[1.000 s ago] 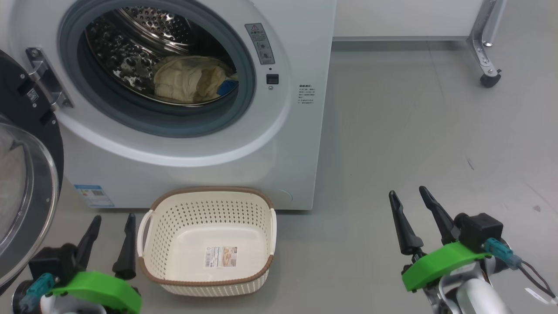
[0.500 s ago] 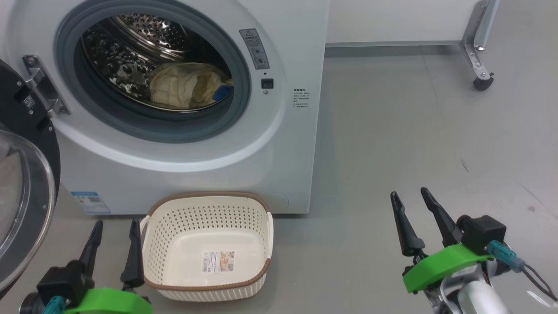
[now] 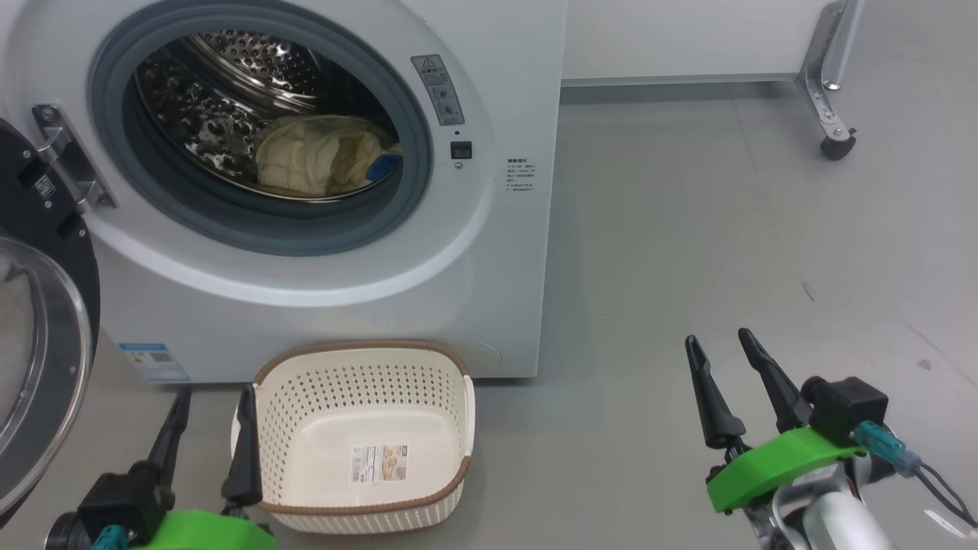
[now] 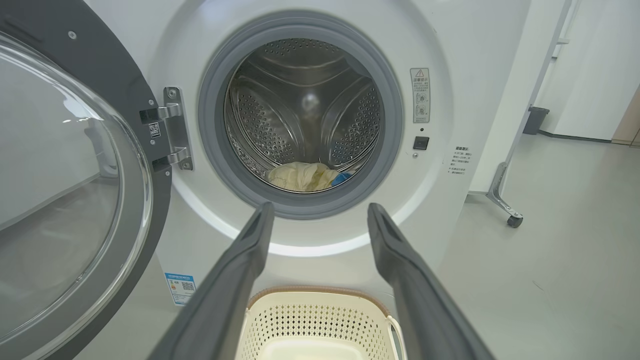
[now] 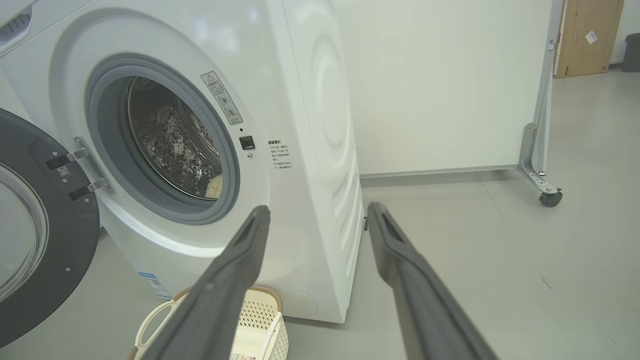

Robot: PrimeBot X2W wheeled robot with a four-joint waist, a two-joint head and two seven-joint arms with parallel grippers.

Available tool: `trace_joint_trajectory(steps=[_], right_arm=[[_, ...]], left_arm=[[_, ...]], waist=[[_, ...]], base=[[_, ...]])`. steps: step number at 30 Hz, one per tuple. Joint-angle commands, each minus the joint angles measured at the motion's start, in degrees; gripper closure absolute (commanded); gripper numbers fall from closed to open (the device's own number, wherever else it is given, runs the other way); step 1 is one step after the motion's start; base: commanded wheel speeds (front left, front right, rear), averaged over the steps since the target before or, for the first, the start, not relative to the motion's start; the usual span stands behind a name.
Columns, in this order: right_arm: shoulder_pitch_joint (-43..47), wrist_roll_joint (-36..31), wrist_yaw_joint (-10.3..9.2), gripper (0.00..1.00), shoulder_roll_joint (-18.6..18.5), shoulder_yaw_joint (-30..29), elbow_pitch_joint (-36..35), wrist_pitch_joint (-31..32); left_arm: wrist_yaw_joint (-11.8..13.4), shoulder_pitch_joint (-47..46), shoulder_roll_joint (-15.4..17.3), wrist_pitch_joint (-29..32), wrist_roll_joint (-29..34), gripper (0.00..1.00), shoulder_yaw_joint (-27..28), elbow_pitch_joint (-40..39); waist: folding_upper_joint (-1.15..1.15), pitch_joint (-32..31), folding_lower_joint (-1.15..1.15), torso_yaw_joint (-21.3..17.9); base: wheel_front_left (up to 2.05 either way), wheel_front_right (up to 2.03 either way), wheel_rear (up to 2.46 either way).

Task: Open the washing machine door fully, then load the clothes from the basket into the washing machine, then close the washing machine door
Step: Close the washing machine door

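The white washing machine (image 3: 489,229) stands with its door (image 3: 38,344) swung open to the left, black rim and glass bowl facing me. Pale yellow clothes (image 3: 313,160) with a blue piece lie in the steel drum, also seen in the left wrist view (image 4: 302,176). The cream basket (image 3: 359,435) sits on the floor before the machine, holding just its sticker. My left gripper (image 3: 215,393) is open, its right finger at the basket's left rim. My right gripper (image 3: 717,338) is open above bare floor, well right of the basket.
A metal stand leg with a caster (image 3: 829,114) stands at the back right, under a white panel. Grey floor (image 3: 726,229) stretches to the right of the machine. The open door takes up the space at my left.
The head camera has shifted, sliding the scene left. My left gripper has drawn closer to the basket's left rim. The right gripper holds its place, still open.
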Motion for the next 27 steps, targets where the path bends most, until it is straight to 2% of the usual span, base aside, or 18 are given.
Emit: trace_joint_trajectory(steps=[1,14,27], right_arm=[[-2.01,0.39,0.03,0.0,-0.26,0.9,-1.89,-0.39],[-2.18,0.51,0.03,0.0,-0.26,0.55,-2.15,-0.39],[-2.33,0.24,0.03,0.0,-0.26,0.73,-1.77,-0.39]], left_arm=[[-0.64,-1.64,0.19,-0.63,0.75,0.0,3.31,-1.46],[-3.52,-1.54,-2.14,-0.63,2.61,0.0,6.13,-0.9],[-4.7,-1.65,-3.54,-0.63,3.53,0.0,7.4,1.23]], waist=[[0.0,0.01,0.0,-0.1],[0.0,0.96,0.0,-0.59],[0.0,0.5,0.0,-0.6]], base=[[0.0,0.0,0.0],[0.0,0.0,0.0],[0.0,0.0,0.0]])
